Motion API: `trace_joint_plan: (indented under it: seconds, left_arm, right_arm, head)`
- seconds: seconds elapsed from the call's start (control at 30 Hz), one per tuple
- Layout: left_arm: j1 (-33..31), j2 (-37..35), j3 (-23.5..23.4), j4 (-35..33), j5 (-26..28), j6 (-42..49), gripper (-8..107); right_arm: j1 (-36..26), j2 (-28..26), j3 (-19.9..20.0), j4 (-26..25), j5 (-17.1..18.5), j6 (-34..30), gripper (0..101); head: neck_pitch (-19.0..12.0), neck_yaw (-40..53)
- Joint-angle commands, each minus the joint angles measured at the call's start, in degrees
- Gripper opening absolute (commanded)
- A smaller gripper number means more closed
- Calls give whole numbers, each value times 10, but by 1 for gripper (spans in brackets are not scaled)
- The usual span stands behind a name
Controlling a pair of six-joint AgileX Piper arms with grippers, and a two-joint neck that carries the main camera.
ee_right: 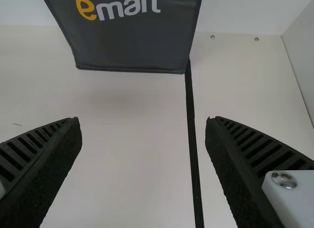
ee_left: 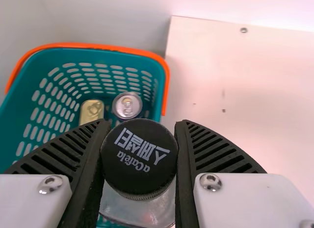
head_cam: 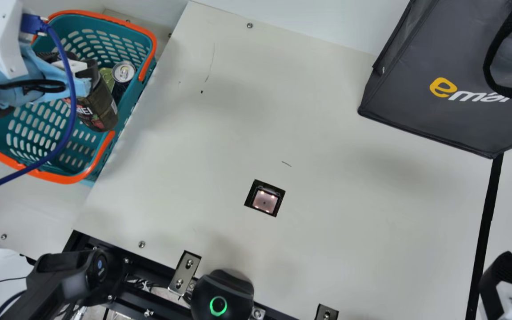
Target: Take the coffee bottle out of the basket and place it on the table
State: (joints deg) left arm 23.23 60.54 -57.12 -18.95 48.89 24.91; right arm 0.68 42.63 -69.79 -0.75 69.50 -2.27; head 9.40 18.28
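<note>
In the main view my left gripper [head_cam: 82, 73] is over the teal basket [head_cam: 125, 120] at the left, shut on the upper part of the dark coffee bottle [head_cam: 100, 106], which hangs tilted over the basket's table side. The left wrist view has the bottle's black cap [ee_left: 140, 157] between the two fingers of my left gripper [ee_left: 140, 149], with the basket [ee_left: 49, 56] behind. At the main view's lower right corner is my right gripper [head_cam: 502, 271]. The right wrist view gives my right gripper [ee_right: 143, 125] with its fingers wide apart and nothing between them.
Inside the basket stand a silver-topped can [head_cam: 123, 72] and a gold-topped can [head_cam: 106, 78]. A dark grey bag [head_cam: 416, 102] stands at the table's far right, and a black strip [head_cam: 487, 222] runs from it. The cream table [head_cam: 327, 111] has a square cutout [head_cam: 265, 198].
</note>
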Motion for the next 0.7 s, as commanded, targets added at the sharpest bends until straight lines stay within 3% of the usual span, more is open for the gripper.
trace_joint_plan:
  seconds: [0.0,0.67]
  left_arm:
    - [-12,-4,-4,4,5,-10,10]
    - [-127,-39,12,68,4,-138,10]
  right_arm:
    - [0,0,0,0,0,0,91]
    - [0,0,0,0,0,0,91]
  head:
    - [-15,1]
    - [-15,1]
